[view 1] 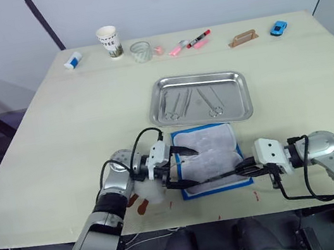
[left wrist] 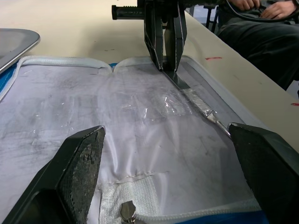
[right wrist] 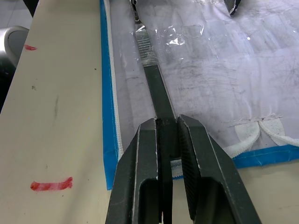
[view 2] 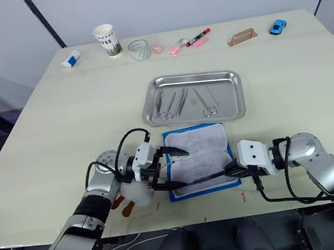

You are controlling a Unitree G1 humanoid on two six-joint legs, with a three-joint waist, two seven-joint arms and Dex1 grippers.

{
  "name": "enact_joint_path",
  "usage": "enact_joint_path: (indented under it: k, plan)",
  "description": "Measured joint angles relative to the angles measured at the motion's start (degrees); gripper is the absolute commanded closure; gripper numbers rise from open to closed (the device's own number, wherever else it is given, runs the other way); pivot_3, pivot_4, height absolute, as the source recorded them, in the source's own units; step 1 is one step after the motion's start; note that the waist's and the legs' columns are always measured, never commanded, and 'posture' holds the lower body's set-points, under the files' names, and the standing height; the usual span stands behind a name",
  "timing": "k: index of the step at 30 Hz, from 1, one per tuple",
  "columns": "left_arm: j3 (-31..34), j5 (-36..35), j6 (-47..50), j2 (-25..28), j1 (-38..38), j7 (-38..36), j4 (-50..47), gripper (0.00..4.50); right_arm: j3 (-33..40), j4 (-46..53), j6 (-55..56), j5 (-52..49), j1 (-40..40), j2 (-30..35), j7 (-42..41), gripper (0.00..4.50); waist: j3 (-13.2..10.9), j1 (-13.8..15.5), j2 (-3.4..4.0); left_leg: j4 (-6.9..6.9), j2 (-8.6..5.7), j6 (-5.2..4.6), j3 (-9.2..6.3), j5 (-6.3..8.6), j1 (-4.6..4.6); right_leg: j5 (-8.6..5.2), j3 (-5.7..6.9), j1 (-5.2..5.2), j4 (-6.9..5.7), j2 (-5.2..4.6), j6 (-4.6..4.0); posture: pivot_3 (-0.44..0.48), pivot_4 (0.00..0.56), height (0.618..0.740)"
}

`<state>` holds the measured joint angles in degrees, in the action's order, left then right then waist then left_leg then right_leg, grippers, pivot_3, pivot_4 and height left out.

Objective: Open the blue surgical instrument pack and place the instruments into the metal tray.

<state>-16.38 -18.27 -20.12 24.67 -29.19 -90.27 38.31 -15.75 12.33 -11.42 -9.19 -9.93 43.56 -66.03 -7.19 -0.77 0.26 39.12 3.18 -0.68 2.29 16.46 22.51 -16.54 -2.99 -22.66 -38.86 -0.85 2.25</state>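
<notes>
The table (view 1: pixel 60 136) carries the tray (view 1: pixel 242 112) at its centre, with several instruments (view 1: pixel 176 105) already lying inside it; that part I judge done. Just in front of the tray the pack (view 1: pixel 206 150) lies opened flat, pale lining up, blue edge showing. One slim tool (right wrist: pixel 156 88) is left on the lining, along the edge nearest me. My right gripper (right wrist: pixel 167 135) is clamped on its near end, the tool not yet lifted clear. My left gripper (left wrist: pixel 163 172) hovers over the opposite side of the pack with fingers spread wide, holding nothing. Remaining, by my assessment: carry this last tool to the tray.
</notes>
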Motion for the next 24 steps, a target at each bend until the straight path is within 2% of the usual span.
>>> enact_joint_path:
  k: [13, 24]
  plan:
    - [-0.02, -0.07, 0.08, 0.14, 0.03, 0.00, -0.03, 0.00, -0.04, 1.24, -2.30, -0.23, -0.03, -0.27, 0.13, 4.48, 0.00, -0.03, -0.02, 0.00, 0.02, 0.00, 0.00, 0.00, -0.01, 0.00, 0.00, 0.00, -0.01, 0.03, 0.00, 0.000, 0.150, 0.718]
    - [0.02, -0.07, 0.08, 0.02, 0.02, -0.01, -0.01, 0.00, -2.92, 4.29, -5.90, 1.09, -1.49, -2.33, 0.88, 4.48, 0.01, 0.02, -0.01, 0.00, 0.03, 0.00, 0.00, 0.00, -0.01, 0.00, 0.00, 0.00, -0.01, 0.03, -0.01, 0.000, 0.150, 0.718]
